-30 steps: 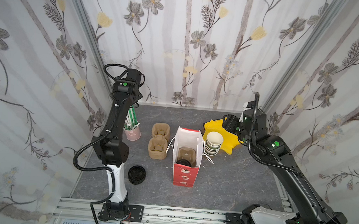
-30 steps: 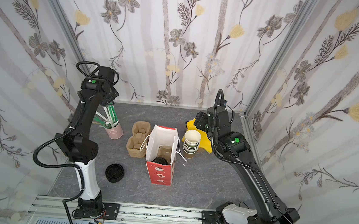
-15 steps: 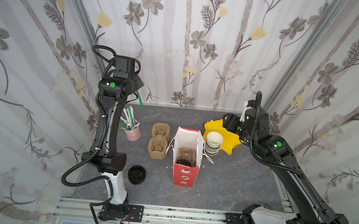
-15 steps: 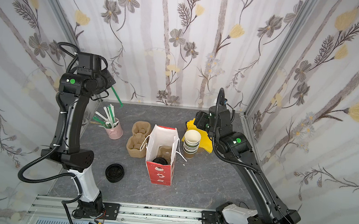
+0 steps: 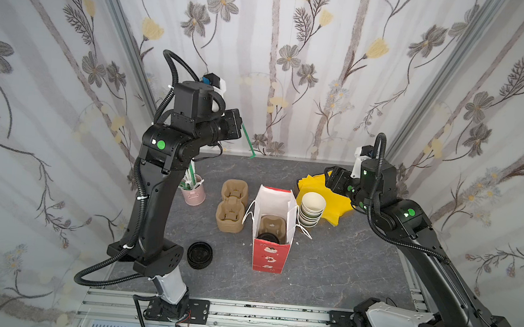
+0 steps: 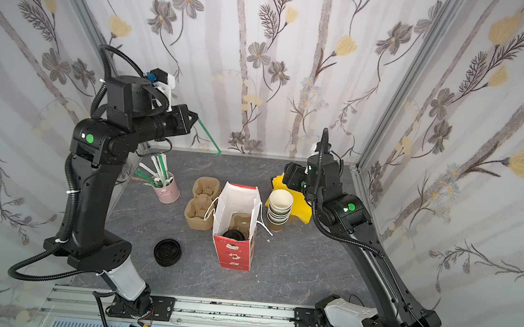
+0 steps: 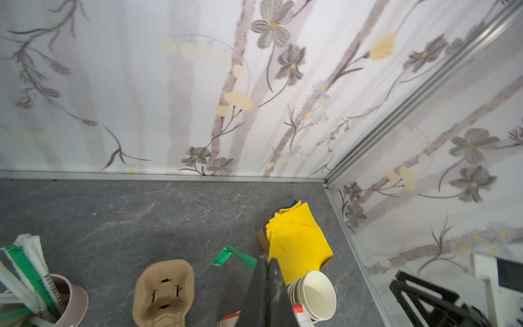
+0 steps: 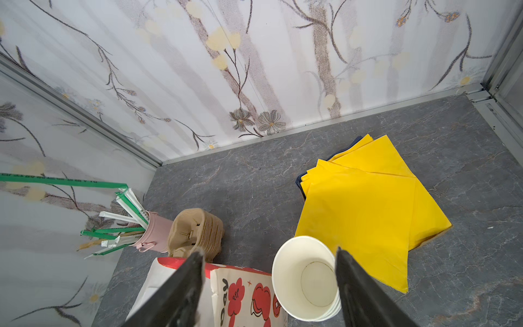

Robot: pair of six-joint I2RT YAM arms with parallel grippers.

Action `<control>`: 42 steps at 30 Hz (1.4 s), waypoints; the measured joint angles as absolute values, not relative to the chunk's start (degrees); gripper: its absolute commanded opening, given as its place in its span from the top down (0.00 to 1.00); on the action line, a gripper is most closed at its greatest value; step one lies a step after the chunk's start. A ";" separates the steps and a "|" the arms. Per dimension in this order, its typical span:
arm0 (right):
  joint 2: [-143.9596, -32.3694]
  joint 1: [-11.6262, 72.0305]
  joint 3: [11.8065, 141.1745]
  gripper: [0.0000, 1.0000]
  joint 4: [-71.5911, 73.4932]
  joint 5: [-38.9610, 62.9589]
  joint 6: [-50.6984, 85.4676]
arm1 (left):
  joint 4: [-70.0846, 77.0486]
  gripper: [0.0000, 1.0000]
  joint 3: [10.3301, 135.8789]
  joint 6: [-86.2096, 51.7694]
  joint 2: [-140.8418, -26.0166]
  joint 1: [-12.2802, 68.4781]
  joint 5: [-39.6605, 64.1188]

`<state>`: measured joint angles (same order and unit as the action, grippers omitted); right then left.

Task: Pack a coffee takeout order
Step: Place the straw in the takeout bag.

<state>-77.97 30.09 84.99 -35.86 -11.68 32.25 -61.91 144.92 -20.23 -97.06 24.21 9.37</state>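
While right gripper (image 8: 268,252) gapes, left gripper (image 6: 196,117) pinches green straw (image 6: 209,136).

My left arm stands tall, upper link near upright and wrist turned roughly level toward the rear. The left pincer (image 5: 240,126) is pressed tight on the thin green straw (image 5: 247,141), which hangs slanting down from its tip. My right arm stretches forward and low; the right pincer (image 8: 268,250) has its jaws wide apart.
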 measured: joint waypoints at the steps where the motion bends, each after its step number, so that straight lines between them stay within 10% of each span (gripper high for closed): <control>1: -77.84 30.09 84.90 0.26 -35.90 -11.66 32.25 | -61.82 1.00 143.90 -19.75 -96.18 24.53 10.04; 19: -73.25 30.04 81.82 0.26 -36.75 -11.38 32.05 | -57.06 1.00 118.15 -14.72 -85.71 35.03 23.88; 42: -70.26 30.04 80.66 0.26 -40.97 -14.26 33.01 | -38.72 1.00 91.72 0.47 -84.51 38.94 4.25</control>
